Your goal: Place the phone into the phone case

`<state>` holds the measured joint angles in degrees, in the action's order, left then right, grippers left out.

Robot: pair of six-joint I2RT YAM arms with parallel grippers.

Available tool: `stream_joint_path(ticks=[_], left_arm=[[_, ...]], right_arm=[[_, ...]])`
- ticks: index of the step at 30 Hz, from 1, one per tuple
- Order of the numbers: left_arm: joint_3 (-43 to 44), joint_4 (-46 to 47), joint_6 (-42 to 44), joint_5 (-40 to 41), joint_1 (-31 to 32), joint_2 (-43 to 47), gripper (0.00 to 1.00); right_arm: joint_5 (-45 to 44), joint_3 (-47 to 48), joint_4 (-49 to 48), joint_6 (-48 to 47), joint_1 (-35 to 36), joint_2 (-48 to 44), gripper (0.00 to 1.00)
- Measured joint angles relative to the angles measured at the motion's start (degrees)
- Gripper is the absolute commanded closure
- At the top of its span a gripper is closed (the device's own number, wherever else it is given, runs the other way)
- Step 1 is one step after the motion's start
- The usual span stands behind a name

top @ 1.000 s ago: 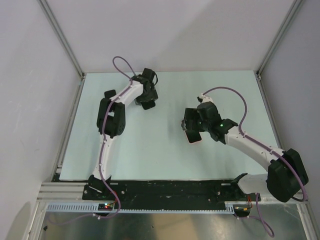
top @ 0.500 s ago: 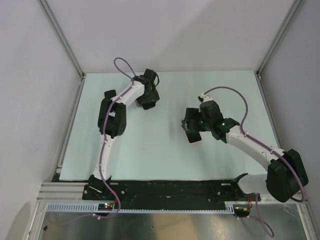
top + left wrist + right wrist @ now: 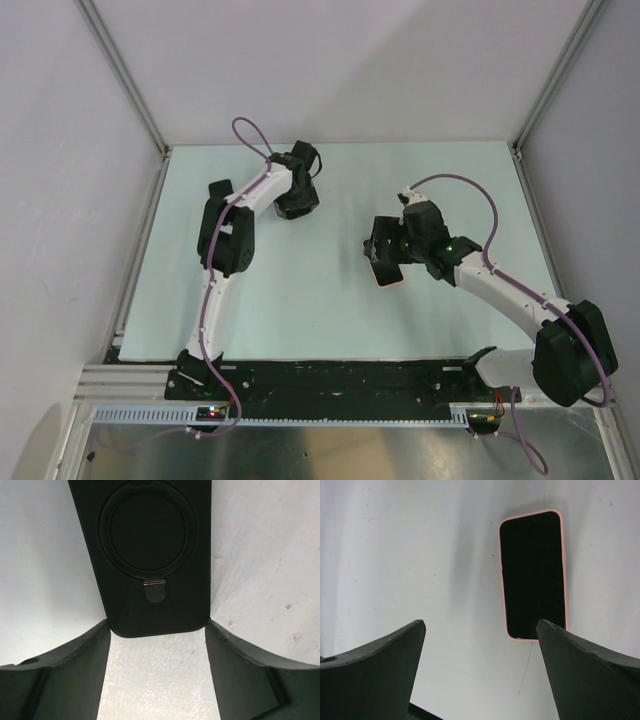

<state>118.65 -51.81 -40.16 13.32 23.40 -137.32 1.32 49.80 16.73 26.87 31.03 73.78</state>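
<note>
The black phone case [image 3: 150, 555] lies back up on the table, a round ring stand on it. My left gripper [image 3: 157, 622] has its fingertips [image 3: 100, 635] pressed against both long sides of the case's near end. Seen from the top camera, the left gripper [image 3: 297, 195] covers the case. The phone [image 3: 533, 575] has a pink rim and lies screen up, dark. My right gripper [image 3: 481, 624] hovers wide open just short of it, the phone ahead and to the right of centre. From above, the phone [image 3: 389, 278] shows beneath the right gripper [image 3: 385, 252].
The pale green table [image 3: 330, 310] is walled by aluminium posts [image 3: 120, 75] and white panels at the back and sides. A black rail [image 3: 340, 380] with the arm bases runs along the near edge. A thin scratch [image 3: 526, 667] marks the surface near the phone.
The left jaws have narrowed onto the sides of the phone case. The right arm has shifted slightly to the right above the phone, its jaws unchanged.
</note>
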Motion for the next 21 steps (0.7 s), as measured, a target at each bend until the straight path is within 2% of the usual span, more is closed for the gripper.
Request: stream_joint_path(ticks=[5, 9, 17, 21], left_arm=[[-0.6, 0.3, -0.3, 0.0, 0.1, 0.2, 0.43], [-4.7, 2.0, -0.3, -0.2, 0.3, 2.9, 0.44], [-27.9, 6.4, -0.4, -4.2, 2.8, 18.0, 0.44], [-37.7, 9.6, -0.7, -6.1, 4.7, 26.8, 0.32]], right_arm=[[0.8, -0.5, -0.1, 0.0, -0.4, 0.0, 0.01], [1.1, -0.9, -0.3, 0.0, -0.5, -0.1, 0.01], [1.6, -1.3, -0.7, -0.1, -0.9, -0.2, 0.01], [2.2, -1.3, -0.9, 0.0, -1.0, -0.2, 0.01]])
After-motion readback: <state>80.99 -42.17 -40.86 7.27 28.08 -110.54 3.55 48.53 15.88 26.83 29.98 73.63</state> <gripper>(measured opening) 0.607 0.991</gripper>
